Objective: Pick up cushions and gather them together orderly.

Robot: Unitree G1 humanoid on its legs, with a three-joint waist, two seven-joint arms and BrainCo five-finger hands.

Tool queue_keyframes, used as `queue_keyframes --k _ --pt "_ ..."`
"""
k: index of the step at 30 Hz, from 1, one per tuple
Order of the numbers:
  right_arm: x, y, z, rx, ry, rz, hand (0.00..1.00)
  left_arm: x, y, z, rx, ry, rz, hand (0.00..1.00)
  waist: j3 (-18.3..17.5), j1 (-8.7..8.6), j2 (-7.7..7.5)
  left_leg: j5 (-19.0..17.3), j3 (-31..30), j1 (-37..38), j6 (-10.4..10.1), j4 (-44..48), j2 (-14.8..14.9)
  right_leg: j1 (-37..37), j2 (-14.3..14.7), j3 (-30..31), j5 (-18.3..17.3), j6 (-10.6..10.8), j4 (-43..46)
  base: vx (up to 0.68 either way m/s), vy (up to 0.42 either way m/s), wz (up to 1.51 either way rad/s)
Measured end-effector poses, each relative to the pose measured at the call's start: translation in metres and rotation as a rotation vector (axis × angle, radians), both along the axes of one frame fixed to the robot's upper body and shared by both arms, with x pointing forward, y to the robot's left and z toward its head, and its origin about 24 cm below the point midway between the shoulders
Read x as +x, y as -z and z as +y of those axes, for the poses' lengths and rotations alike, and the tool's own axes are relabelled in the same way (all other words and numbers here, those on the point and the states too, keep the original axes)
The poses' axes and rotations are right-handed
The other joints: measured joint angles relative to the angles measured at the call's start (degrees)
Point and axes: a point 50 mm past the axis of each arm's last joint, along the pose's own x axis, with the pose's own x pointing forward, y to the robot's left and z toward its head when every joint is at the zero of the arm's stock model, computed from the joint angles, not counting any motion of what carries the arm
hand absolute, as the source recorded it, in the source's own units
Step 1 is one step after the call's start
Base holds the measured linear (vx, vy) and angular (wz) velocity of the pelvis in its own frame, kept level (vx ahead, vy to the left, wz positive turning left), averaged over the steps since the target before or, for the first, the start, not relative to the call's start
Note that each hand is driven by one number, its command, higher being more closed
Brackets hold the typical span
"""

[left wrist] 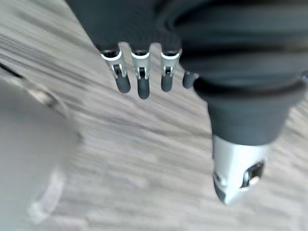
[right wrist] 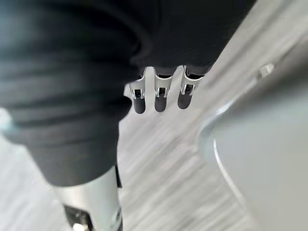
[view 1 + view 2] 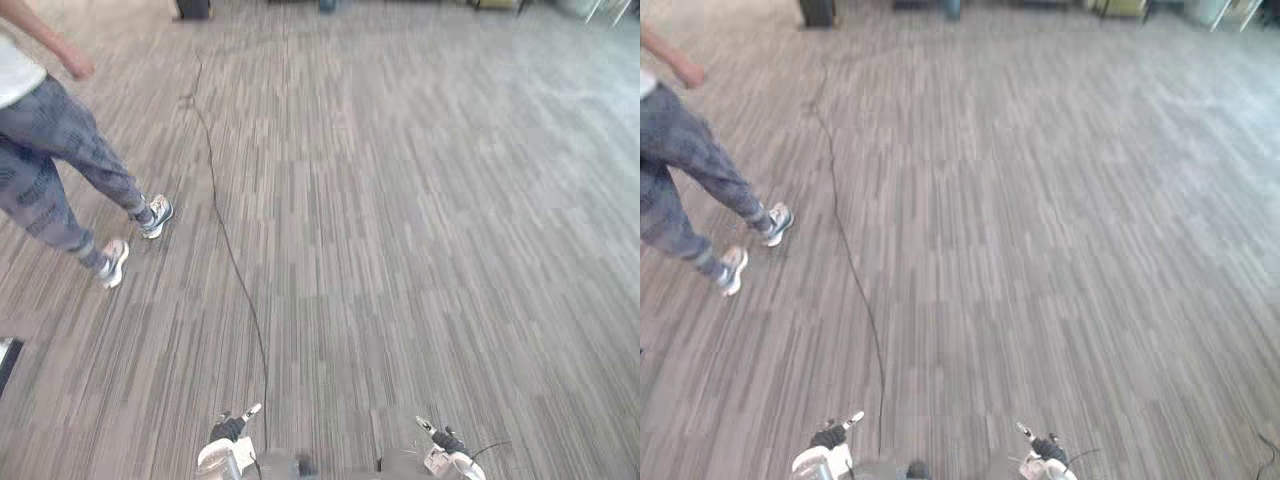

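Observation:
My left hand [image 3: 229, 432] hangs low at the bottom edge of the eye views, over grey striped carpet [image 3: 400, 220]. In the left wrist view its fingers [image 1: 139, 79] hang straight and relaxed above the carpet, the thumb [image 1: 238, 173] apart, with nothing held. My right hand [image 3: 447, 442] hangs the same way at the bottom right. Its fingers [image 2: 159, 96] are straight and hold nothing.
A person [image 3: 60, 150] in grey patterned trousers and white shoes walks at the left. Dark furniture bases [image 3: 192, 8] stand along the far edge of the room. A flat dark-edged object [image 3: 8, 360] lies at the left border.

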Motion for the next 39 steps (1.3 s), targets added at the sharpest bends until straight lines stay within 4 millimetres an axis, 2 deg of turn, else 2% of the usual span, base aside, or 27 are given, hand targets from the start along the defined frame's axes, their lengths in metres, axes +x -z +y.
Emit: queue_keyframes --k 3,5,6,7,8,9,10,11,12,13,16,18,21,22,23,25,27,28,29,30,31,33,34,35,37,38,39 --pt "-0.001 -0.001 -0.006 -0.027 -0.019 0.006 0.00 0.006 0.001 -0.013 -0.036 0.015 0.005 0.00 0.6 -1.86 0.60 -0.3 -1.4 6.9 -1.1 -5.6 -0.2 -6.4 2.0 -8.8 -1.7 -3.5 -13.3 0.51 0.048 0.22" --pt "0.001 -0.002 -0.010 -0.033 0.003 -0.005 0.00 0.011 0.000 -0.019 -0.045 0.032 -0.003 0.00 1.3 -3.10 1.00 -0.5 -3.2 9.9 -1.4 -7.6 -0.3 -8.2 3.7 -10.7 2.2 -6.0 -26.1 0.57 -0.036 0.57" --pt "-0.002 -0.001 -0.011 -0.034 0.006 0.006 0.00 0.016 -0.002 -0.021 -0.038 0.059 -0.013 0.00 1.7 -3.61 0.80 -0.5 -5.2 11.8 -1.4 -8.6 -0.8 -7.7 4.8 -10.4 6.9 -6.2 -35.9 0.63 -0.125 0.81" --pt "-0.012 0.003 -0.012 -0.025 0.022 0.043 0.00 0.016 -0.002 -0.022 -0.042 0.061 -0.014 0.00 2.3 -3.75 0.56 -0.5 -9.0 14.4 -1.4 -8.7 -0.9 -7.1 5.3 -9.0 13.2 -11.0 -37.0 0.65 -0.159 0.71" --pt "-0.011 0.002 -0.017 -0.035 0.024 0.043 0.00 0.017 -0.002 -0.025 -0.050 0.070 -0.014 0.00 2.5 -3.84 1.93 -0.4 -9.4 15.0 -1.4 -8.4 -0.1 -6.9 5.7 -9.7 11.6 -11.0 -35.4 0.53 -0.146 0.39" --pt "-0.008 0.000 -0.021 -0.047 0.023 0.034 0.00 0.018 -0.002 -0.024 -0.055 0.065 -0.017 0.00 2.8 -3.56 3.10 0.7 -9.9 15.1 -3.4 -6.2 1.6 -6.2 5.9 -10.5 8.7 -11.5 -33.5 0.66 -0.225 0.13" --pt "-0.005 -0.002 -0.024 -0.055 0.029 0.019 0.00 0.017 -0.002 -0.020 -0.043 0.050 -0.016 0.00 3.4 -3.56 4.36 2.7 -11.8 11.1 -6.2 7.5 4.2 -3.6 6.5 -11.3 4.4 -11.7 -31.8 0.65 -0.230 0.13" --pt "-0.004 -0.002 -0.024 -0.057 0.030 0.015 0.00 0.017 -0.002 -0.019 -0.045 0.035 -0.019 0.00 3.6 -3.44 4.65 4.6 -12.2 8.7 -7.4 13.4 5.3 -2.1 7.0 -11.4 3.2 -11.7 -31.9 0.91 -0.323 0.10" --pt "-0.002 -0.003 -0.023 -0.059 0.020 0.008 0.00 0.012 -0.001 -0.016 -0.048 0.003 -0.009 0.00 4.1 -3.15 5.17 10.7 -13.9 3.0 -10.0 28.1 7.9 1.7 8.1 -11.0 1.4 -12.1 -33.4 0.75 -0.213 -0.29" --pt "0.001 -0.002 -0.017 -0.049 -0.007 0.005 0.00 0.007 0.001 -0.015 -0.053 -0.021 -0.002 0.00 4.7 -2.24 5.20 11.0 -13.7 -3.5 -9.7 42.4 10.7 6.9 9.7 -9.9 -0.2 -12.8 -35.9 0.62 -0.161 -0.37" --pt "0.008 -0.002 -0.005 -0.040 -0.090 0.003 0.00 0.016 -0.006 -0.006 -0.025 -0.024 -0.062 0.00 5.9 -1.04 2.66 6.9 -10.2 -13.4 -5.8 49.5 12.8 17.7 9.9 -6.8 -2.6 -13.4 -41.6 0.63 -0.058 -0.55" --pt "0.011 -0.002 0.002 -0.032 -0.121 0.001 0.00 0.020 -0.010 -0.003 -0.017 -0.030 -0.095 0.00 5.3 0.42 1.51 4.6 -6.7 -18.6 -5.1 44.0 13.7 22.0 9.3 -3.9 -3.2 -12.2 -45.3 0.47 0.043 -0.80" --pt "0.017 -0.003 0.006 -0.029 -0.150 -0.010 0.00 0.024 -0.013 -0.004 -0.016 -0.030 -0.122 0.00 5.1 1.15 1.39 4.7 -6.3 -24.1 -5.4 22.6 10.9 29.3 6.5 1.1 -5.5 -9.9 -50.5 0.67 0.207 -0.80" --pt "0.017 -0.003 0.009 -0.022 -0.144 -0.009 0.00 0.024 -0.013 -0.004 -0.013 -0.035 -0.124 0.00 4.6 1.37 1.23 6.8 -8.4 -24.5 -6.2 12.1 9.0 31.0 5.2 3.2 -7.7 -9.5 -51.2 0.69 0.338 -1.05" --pt "0.012 -0.001 0.012 -0.015 -0.140 0.008 0.00 0.020 -0.012 -0.003 -0.004 -0.040 -0.115 0.00 3.3 1.72 0.42 12.4 -10.6 -24.8 -7.3 8.9 7.5 32.3 3.7 6.5 -9.8 -9.2 -50.6 0.88 0.432 -1.26" --pt "0.003 0.003 0.018 0.007 -0.132 0.031 0.00 0.012 -0.010 0.006 0.016 -0.047 -0.092 0.00 0.4 1.64 -1.47 12.0 -9.8 -24.4 -4.8 10.1 5.5 31.0 1.5 10.0 -9.4 -9.1 -47.6 0.63 0.306 -0.81" --pt "-0.005 0.006 0.029 0.039 -0.133 0.050 0.00 0.008 -0.009 0.012 0.027 -0.061 -0.080 0.00 -0.9 1.18 -3.93 8.0 -5.9 -20.2 -2.4 12.9 5.2 27.3 0.3 15.3 -4.0 -5.0 -36.6 0.76 0.369 -0.81" --pt "-0.004 0.006 0.028 0.038 -0.135 0.044 0.00 0.005 -0.007 0.015 0.031 -0.061 -0.064 0.00 -1.0 1.30 -4.46 7.0 -3.7 -15.0 -1.4 12.2 5.1 24.2 1.0 16.7 2.8 -0.5 -25.7 0.70 0.321 -0.99" --pt "-0.004 0.005 0.028 0.037 -0.137 0.041 0.00 0.003 -0.006 0.015 0.030 -0.063 -0.058 0.00 -0.8 1.37 -4.02 6.8 -3.2 -13.2 -1.0 11.4 5.2 22.5 1.7 17.0 5.2 1.9 -21.1 0.62 0.249 -1.19" --pt "-0.002 0.004 0.028 0.034 -0.146 0.026 0.00 -0.001 -0.004 0.013 0.023 -0.059 -0.037 0.00 -0.7 0.86 -2.97 6.6 -2.6 -6.9 -0.8 8.2 5.3 17.3 4.2 15.7 7.2 5.9 -8.5 0.57 0.207 -1.12" --pt "0.002 0.001 0.024 0.013 -0.146 0.000 0.00 -0.003 -0.001 0.007 0.004 -0.043 -0.012 0.00 -0.7 0.27 -2.00 6.6 -1.5 -1.4 -0.9 5.4 5.4 12.2 4.9 10.8 5.7 3.3 -0.6 0.55 0.199 -1.12" --pt "0.007 -0.002 0.020 -0.012 -0.164 -0.022 0.00 0.002 0.000 -0.001 -0.015 -0.021 -0.003 0.00 -0.8 0.28 -1.46 6.6 3.0 4.2 -1.0 1.8 5.0 3.8 4.7 3.5 1.7 -1.5 2.7 0.58 0.235 -1.09" --pt "0.011 -0.004 0.019 -0.022 -0.167 -0.035 0.00 0.007 0.000 -0.005 -0.025 -0.014 -0.006 0.00 -0.7 -0.32 -1.40 6.5 4.3 7.1 -1.0 -0.4 4.5 -1.5 4.6 -2.1 -0.8 -4.0 0.3 0.65 0.231 -0.95" --pt "0.013 -0.005 0.017 -0.026 -0.161 -0.041 0.00 0.010 -0.001 -0.006 -0.029 -0.010 -0.008 0.00 -0.6 -0.72 -1.39 6.4 4.4 7.9 -1.2 -0.7 4.4 -3.0 4.6 -4.0 -1.2 -4.6 -1.3 0.56 0.149 -0.49" --pt "0.016 -0.007 0.006 -0.046 -0.127 -0.051 0.00 0.028 -0.006 -0.019 -0.052 0.023 -0.046 0.00 1.2 -2.56 -0.58 6.0 3.9 13.6 -1.8 -2.0 4.2 -5.6 4.7 -14.2 -0.5 -7.7 -17.9 0.62 0.031 -0.05" --pt "0.014 -0.006 0.005 -0.047 -0.121 -0.044 0.00 0.030 -0.007 -0.022 -0.058 0.027 -0.051 0.00 1.2 -2.58 -0.47 6.0 3.6 14.5 -1.8 -2.3 4.1 -5.8 5.0 -15.0 0.4 -8.4 -20.9 0.77 -0.027 0.17" --pt "0.003 -0.003 0.003 -0.045 -0.102 -0.015 0.00 0.032 -0.007 -0.026 -0.065 0.043 -0.058 0.00 1.2 -2.64 -0.89 6.1 2.2 16.8 -1.8 -2.9 2.6 -5.4 5.8 -15.3 5.1 -9.6 -30.8 0.69 -0.089 0.15"
